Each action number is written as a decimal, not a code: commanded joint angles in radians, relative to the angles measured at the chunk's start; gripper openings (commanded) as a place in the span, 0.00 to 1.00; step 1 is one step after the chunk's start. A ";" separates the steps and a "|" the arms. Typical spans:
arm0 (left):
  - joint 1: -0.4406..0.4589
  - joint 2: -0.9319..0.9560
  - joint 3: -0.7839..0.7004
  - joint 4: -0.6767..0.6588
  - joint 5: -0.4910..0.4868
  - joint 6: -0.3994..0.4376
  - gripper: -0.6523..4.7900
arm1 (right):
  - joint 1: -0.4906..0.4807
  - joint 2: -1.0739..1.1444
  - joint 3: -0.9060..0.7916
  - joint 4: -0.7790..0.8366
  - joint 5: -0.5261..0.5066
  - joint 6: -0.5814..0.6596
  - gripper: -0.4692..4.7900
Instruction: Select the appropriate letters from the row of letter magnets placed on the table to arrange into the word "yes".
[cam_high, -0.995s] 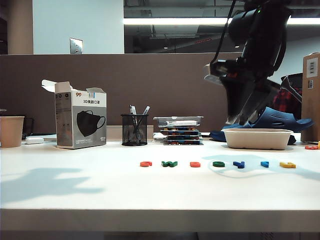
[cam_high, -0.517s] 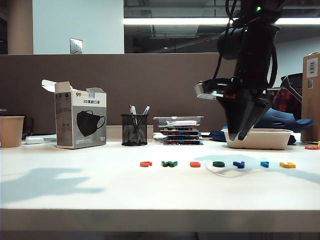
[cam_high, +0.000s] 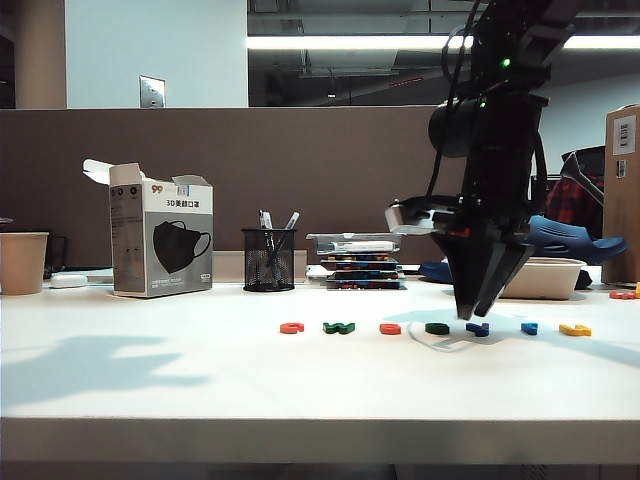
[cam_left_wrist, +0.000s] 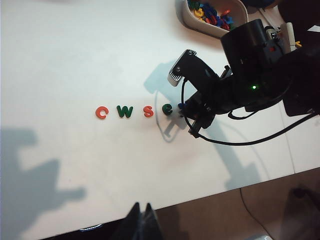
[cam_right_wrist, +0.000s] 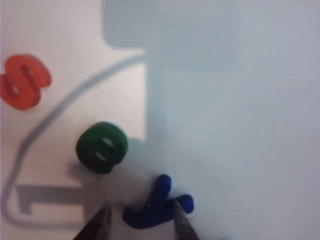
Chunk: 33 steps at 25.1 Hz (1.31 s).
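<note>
White bench (cam_high: 150, 390): right fingers (cam_right_wrist: 102, 220) apart astride blue "y" (cam_right_wrist: 157, 202) may nudge neighbouring green "e" (cam_right_wrist: 101, 147); left fingers (cam_left_wrist: 142, 220) together, away.

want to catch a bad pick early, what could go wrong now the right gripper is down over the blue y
The right gripper has its fingertips straddling the blue y, jaws open. The y lies slanted between them, so closing could twist it or squeeze it out rather than grip it. The green e sits close beside one fingertip and could get nudged out of the row. The left gripper is far off, above the table's front edge, no threat.
</note>
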<state>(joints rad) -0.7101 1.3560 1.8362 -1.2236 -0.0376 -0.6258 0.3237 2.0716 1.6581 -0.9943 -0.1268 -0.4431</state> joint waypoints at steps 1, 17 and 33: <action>0.000 -0.004 0.003 0.007 -0.004 -0.003 0.11 | 0.001 0.004 0.004 0.035 -0.002 -0.011 0.39; 0.000 -0.004 0.003 0.007 -0.004 -0.003 0.11 | 0.001 0.031 0.004 0.050 -0.006 -0.029 0.39; 0.000 -0.004 0.003 0.007 -0.004 -0.003 0.11 | 0.001 0.037 0.004 0.033 -0.005 -0.029 0.29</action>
<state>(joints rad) -0.7101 1.3560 1.8362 -1.2232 -0.0376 -0.6258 0.3237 2.1078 1.6577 -0.9569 -0.1284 -0.4694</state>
